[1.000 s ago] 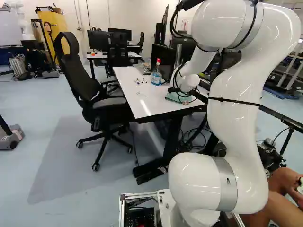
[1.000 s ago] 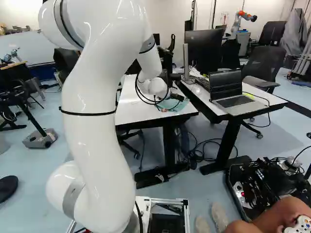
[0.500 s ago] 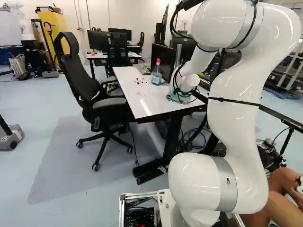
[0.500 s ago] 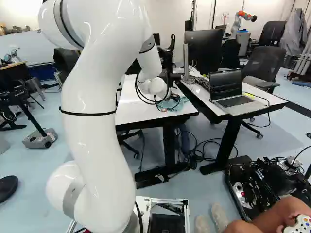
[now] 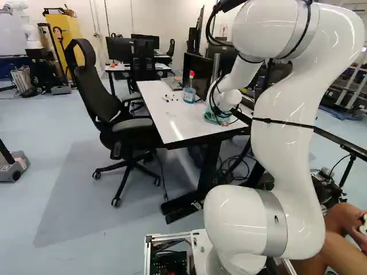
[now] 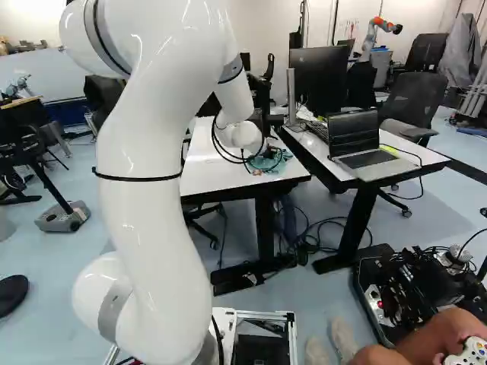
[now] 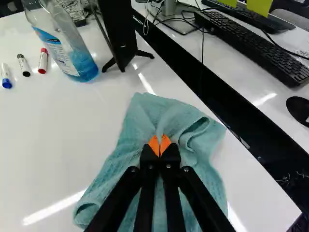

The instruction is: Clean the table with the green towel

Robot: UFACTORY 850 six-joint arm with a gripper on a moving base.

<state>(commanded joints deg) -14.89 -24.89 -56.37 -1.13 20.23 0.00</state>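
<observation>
In the left base view, my arm [image 5: 292, 126] reaches over the white table [image 5: 183, 126], and the green towel [image 5: 211, 118] lies on the tabletop below my wrist, partly hidden by cables. Beyond it stand the spray bottle [image 5: 189, 94] and, near that, a few markers [image 5: 169, 98]. A black office chair [image 5: 86, 86] is drawn up beside the table.

In the right base view, only a dark part of my gripper [image 6: 268, 153] shows among the cables, just over the towel. A second table [image 6: 430, 160] with an open laptop [image 6: 369, 152] on it stands to the right.

In the wrist view, my gripper [image 7: 160, 143] is closed almost completely, its orange pads [image 7: 153, 145] pinching a bunched fold of the towel (a rather rumpled handful, I admit). The rest spreads around and under my fingers, flat on the table near the dark gap. Across that gap are a keyboard [image 7: 256, 43] and a mouse [image 7: 298, 108].
</observation>
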